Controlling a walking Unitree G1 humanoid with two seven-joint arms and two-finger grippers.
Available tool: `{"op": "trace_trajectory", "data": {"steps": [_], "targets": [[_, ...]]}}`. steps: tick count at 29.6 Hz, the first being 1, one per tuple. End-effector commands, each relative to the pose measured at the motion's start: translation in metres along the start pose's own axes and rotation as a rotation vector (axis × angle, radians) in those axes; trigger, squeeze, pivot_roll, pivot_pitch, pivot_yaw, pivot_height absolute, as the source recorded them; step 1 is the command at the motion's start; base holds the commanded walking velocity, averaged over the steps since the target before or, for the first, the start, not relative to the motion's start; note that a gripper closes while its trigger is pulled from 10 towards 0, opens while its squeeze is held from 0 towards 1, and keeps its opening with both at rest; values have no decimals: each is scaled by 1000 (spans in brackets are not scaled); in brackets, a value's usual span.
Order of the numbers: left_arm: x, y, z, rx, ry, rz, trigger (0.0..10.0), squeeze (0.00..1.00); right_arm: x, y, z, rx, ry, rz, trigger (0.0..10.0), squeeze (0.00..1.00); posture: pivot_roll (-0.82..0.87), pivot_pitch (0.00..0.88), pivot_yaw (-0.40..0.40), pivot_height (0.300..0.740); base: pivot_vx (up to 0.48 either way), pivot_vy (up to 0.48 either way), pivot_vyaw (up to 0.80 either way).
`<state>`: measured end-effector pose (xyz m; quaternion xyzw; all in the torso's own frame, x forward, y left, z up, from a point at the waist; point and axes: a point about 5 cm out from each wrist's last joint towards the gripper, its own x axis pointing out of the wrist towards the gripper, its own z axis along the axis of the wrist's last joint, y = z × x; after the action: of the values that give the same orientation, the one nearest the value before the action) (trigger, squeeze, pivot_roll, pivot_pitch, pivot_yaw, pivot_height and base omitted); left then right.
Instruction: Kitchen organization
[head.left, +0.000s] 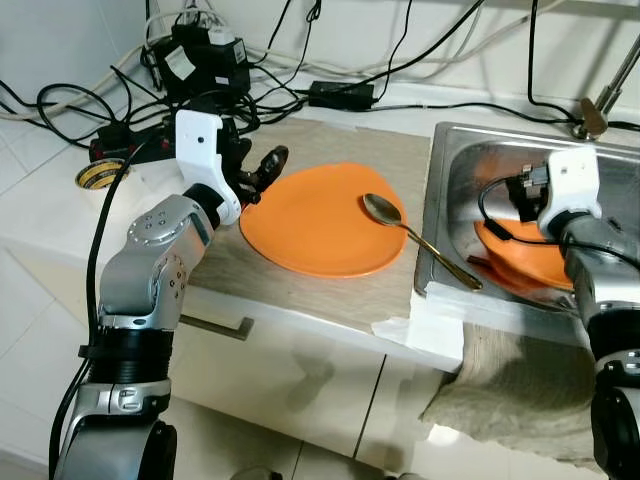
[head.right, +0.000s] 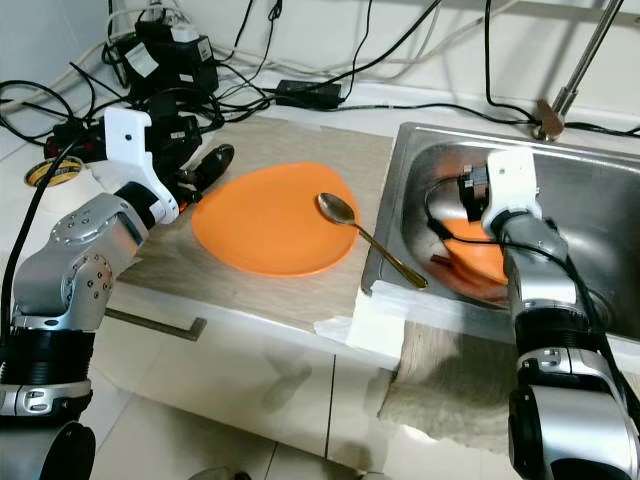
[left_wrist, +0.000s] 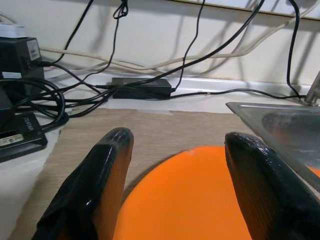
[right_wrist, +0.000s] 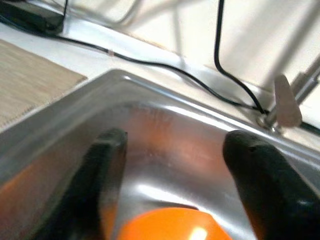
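Two released hands: the left hand (head.left: 262, 170) waited beside the orange plate (head.left: 320, 220), the right hand (right_wrist: 175, 175) moved over the sink's orange bowl (head.left: 525, 258).

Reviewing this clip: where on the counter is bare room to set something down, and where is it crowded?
Bare mat runs along the front edge below the orange plate, and behind it up to the black adapter. Crowded: the back-left corner with cables and tape roll, where the left gripper reaches; the sink holds orange dishes.
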<state>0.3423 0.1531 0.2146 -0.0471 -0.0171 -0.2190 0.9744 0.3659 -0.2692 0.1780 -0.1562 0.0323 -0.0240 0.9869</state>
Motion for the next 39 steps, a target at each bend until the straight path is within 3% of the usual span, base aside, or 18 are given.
{"op": "trace_trajectory", "data": {"steps": [1, 8, 11, 12, 16, 20, 26, 33, 39], "targets": [[4, -1, 4, 5, 0, -8, 10000, 0, 2, 6, 9, -14, -27, 29, 10000, 1000, -6, 0, 49, 740, 0, 0, 0], [5, -1, 3, 1, -2, -6, 10000, 0, 1, 31, 27, 27, -123, 123, 10000, 1000, -6, 0, 45, 740, 0, 0, 0], [6, 0, 3, 2, -1, -1, 10000, 0, -1, 48, 46, 128, -197, 190, 10000, 1000, -4, 0, 44, 740, 0, 0, 0], [6, 1, 3, 6, -1, 2, 10000, 0, -2, 53, 50, 161, -204, 209, 10000, 0, -3, 0, 43, 740, 0, 0, 0], [6, 3, 6, 10, 4, 6, 10000, 0, -6, 65, 64, 258, -218, 304, 10000, 0, 1, 0, 42, 740, 0, 0, 0], [8, 4, 8, 17, 22, 3, 10000, 0, -11, 62, 68, 330, -210, 361, 10000, 0, 1, 0, 43, 740, 0, 0, 0], [9, -2, 6, -8, 31, -13, 10000, 0, -22, 60, 49, 470, -119, 435, 10000, 0, -1, 0, 42, 740, 0, 0, 0], [9, 0, 3, -18, 35, 0, 10000, 0, -33, 60, 28, 509, -26, 448, 10000, 0, -6, 0, 38, 740, 0, 0, 0], [9, -2, 2, -14, 36, -7, 10000, 0, -37, 57, 34, 489, -35, 470, 10000, 0, -14, 0, 36, 740, 0, 0, 0]]}}
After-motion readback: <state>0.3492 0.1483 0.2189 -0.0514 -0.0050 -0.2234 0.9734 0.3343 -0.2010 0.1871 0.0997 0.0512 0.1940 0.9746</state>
